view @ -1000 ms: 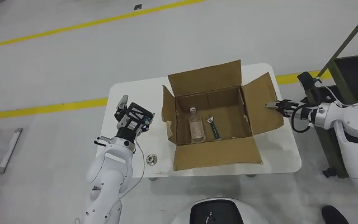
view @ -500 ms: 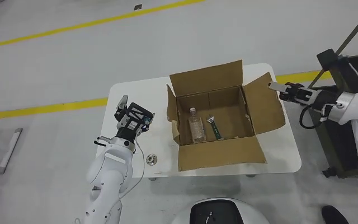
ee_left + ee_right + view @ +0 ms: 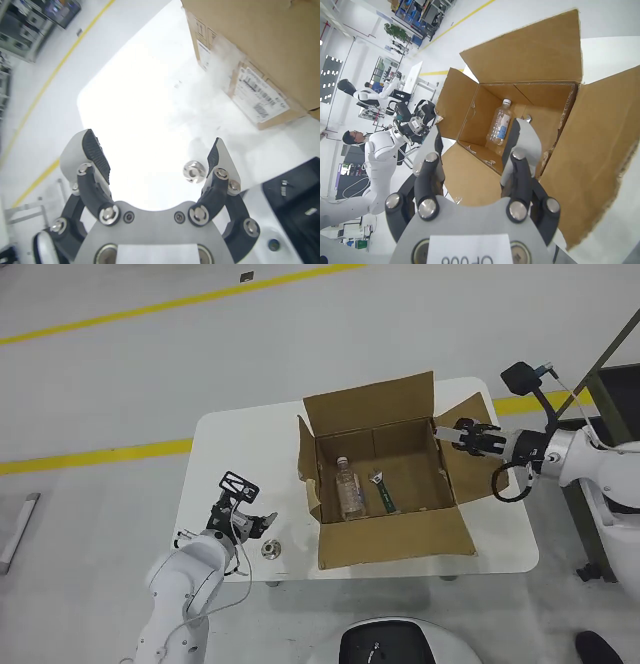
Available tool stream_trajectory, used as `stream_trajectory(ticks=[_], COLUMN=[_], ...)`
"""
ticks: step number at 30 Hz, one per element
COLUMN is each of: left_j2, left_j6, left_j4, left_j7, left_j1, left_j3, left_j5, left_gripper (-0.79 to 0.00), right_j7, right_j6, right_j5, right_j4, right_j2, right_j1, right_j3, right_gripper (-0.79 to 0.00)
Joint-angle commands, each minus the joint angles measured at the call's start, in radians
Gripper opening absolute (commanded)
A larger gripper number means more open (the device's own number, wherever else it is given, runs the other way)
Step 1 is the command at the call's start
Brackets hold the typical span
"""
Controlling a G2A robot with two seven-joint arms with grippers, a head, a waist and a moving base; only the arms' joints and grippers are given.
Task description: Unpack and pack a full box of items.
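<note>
An open cardboard box (image 3: pixel 395 532) stands in the middle of the white table (image 3: pixel 240 434). Inside lie a clear plastic bottle (image 3: pixel 348 489) and a green-handled wrench (image 3: pixel 381 492). My right gripper (image 3: pixel 455 434) hovers open above the box's right wall, with nothing between its fingers. In the right wrist view the bottle (image 3: pixel 500 122) lies on the box floor, and a finger covers most of the wrench (image 3: pixel 528 117). My left gripper (image 3: pixel 153 147) is open, low over the table left of the box. A small metal flange nut (image 3: pixel 193 172) lies by one fingertip.
The flange nut (image 3: pixel 270 550) sits near the table's front edge, left of the box. All four box flaps are folded outward. A dark stand (image 3: pixel 615 394) rises beside the table's right end. Bare tabletop lies left of the box.
My right gripper swung from outside the right flap to above the box's right wall. My left gripper dropped back toward the front edge, near the flange nut. The box shifted slightly right.
</note>
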Motion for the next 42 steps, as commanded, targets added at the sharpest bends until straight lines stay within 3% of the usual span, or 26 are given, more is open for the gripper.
stream_trajectory(ticks=[1, 8, 12, 16, 20, 24, 36, 42], left_j2=[0.0, 0.0, -0.002, -0.005, -0.009, -0.006, -0.006, -0.004], left_j6=[0.001, 0.001, 0.018, 0.062, 0.171, 0.196, 0.198, 0.312], left_j4=[-0.001, -0.001, 0.014, 0.055, 0.138, 0.2, 0.201, 0.246], left_j7=[-0.001, -0.001, 0.009, -0.14, -0.317, -0.425, -0.418, -0.467], left_j1=[-0.001, -0.001, 0.006, -0.023, -0.07, -0.11, -0.108, -0.117], left_j3=[0.0, 0.0, 0.0, -0.005, 0.012, 0.039, 0.04, 0.063], left_j5=[-0.002, -0.002, -0.058, -0.26, -0.413, -0.465, -0.464, -0.444], left_gripper=[0.0, 0.0, 0.0, 0.0, 0.0, 0.0, 0.0, 0.0], right_j7=[0.001, 0.002, 0.001, -0.004, -0.011, -0.006, -0.005, -0.01], right_j6=[-0.001, 0.0, -0.001, -0.001, -0.003, -0.005, -0.004, 0.003], right_j5=[0.004, 0.026, 0.02, 0.004, 0.003, 0.01, 0.027, 0.032], right_j4=[0.012, 0.065, 0.096, 0.129, 0.153, 0.167, 0.199, 0.208], right_j2=[0.0, 0.0, -0.001, -0.002, -0.003, -0.002, -0.002, -0.001], right_j1=[0.011, 0.035, 0.057, 0.08, 0.096, 0.105, 0.128, 0.137], right_j3=[-0.016, -0.07, -0.115, -0.151, -0.174, -0.188, -0.23, -0.243], right_gripper=[-0.603, -0.579, -0.61, -0.631, -0.619, -0.616, -0.594, -0.603])
